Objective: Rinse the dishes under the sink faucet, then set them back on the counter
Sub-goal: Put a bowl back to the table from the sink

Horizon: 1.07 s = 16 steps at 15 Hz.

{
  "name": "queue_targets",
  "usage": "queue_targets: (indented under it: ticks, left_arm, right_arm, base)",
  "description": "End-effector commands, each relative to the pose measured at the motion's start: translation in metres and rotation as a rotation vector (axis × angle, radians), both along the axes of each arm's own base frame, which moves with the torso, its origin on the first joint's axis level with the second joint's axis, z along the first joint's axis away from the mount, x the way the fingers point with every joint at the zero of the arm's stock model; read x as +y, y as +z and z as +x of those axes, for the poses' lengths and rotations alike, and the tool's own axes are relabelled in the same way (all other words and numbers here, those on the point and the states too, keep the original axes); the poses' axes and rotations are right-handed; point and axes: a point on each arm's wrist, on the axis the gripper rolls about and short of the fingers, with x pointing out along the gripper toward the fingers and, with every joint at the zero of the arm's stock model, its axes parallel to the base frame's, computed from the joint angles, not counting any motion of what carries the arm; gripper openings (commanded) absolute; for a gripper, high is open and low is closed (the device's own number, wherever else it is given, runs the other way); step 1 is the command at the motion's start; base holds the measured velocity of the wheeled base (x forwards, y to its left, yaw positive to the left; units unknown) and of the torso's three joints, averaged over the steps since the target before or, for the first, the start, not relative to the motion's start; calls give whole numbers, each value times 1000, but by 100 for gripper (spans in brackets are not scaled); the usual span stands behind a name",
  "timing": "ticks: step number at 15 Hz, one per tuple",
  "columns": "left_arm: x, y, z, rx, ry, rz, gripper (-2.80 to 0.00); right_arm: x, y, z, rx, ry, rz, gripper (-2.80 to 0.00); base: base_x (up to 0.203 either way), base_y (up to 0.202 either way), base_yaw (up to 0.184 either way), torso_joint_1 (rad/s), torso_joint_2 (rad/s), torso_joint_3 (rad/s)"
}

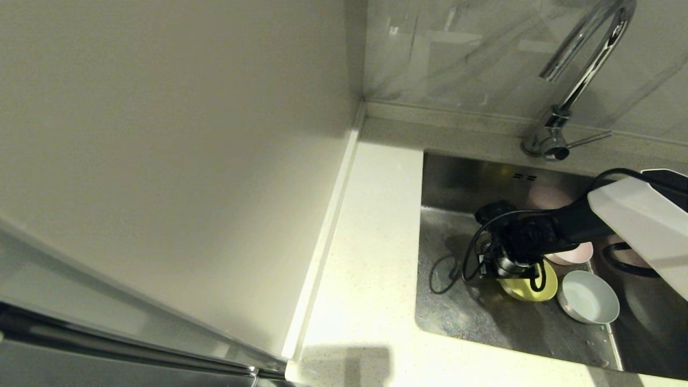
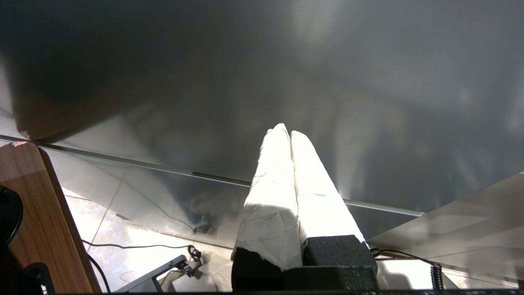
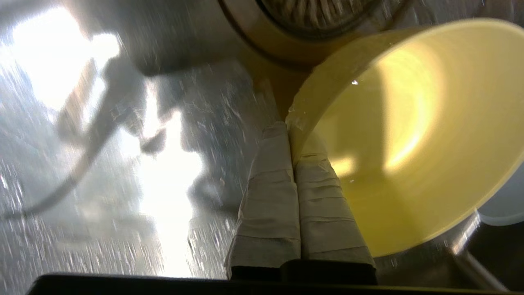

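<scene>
Right pincer [image 3: 291, 135] clamped on the yellow bowl's rim, low in the sink [image 1: 457, 317].

The yellow bowl [image 1: 524, 287] lies tilted on the basin floor, its rim pinched between the 2 taped fingers [image 3: 272, 180], 1 inside and 1 outside. The faucet [image 1: 578, 80] spout stands above and behind, so the lift likely goes up and back. The sink holds all 3 dishes: the grey-blue bowl [image 1: 588, 296] just beside, the pink bowl [image 1: 575, 253] behind. No dish is on the tabletop [image 1: 365, 258]. The left pincer [image 2: 290, 135], pressed together and empty, is parked well away from the sink.
</scene>
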Motion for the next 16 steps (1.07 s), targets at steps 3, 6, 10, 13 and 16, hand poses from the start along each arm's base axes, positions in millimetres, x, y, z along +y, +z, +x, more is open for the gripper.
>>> queue_targets:
  ticks: [3, 6, 10, 13, 16]
  left_arm:
    - [0, -1, 0, 3, 0, -1, -280]
    - [0, -1, 0, 3, 0, -1, -280]
    - [0, -1, 0, 3, 0, -1, -280]
    - [0, -1, 0, 3, 0, -1, -280]
    - [0, -1, 0, 3, 0, -1, -280]
  right_arm:
    - [-3, 29, -22, -31, -4, 24, -280]
    - [-3, 64, -41, -100, 14, 187, -280]
    - [-2, 132, -92, -169, 116, 639, -280]
    - [-9, 192, -109, -67, 83, 1174, -280]
    - [-49, 241, -113, 181, -124, 1736, -280]
  base:
    - [0, 0, 0, 0, 0, 0]
    - [0, 0, 0, 0, 0, 0]
    - [0, 0, 0, 0, 0, 0]
    - [0, 0, 0, 0, 0, 0]
    - [0, 0, 0, 0, 0, 0]
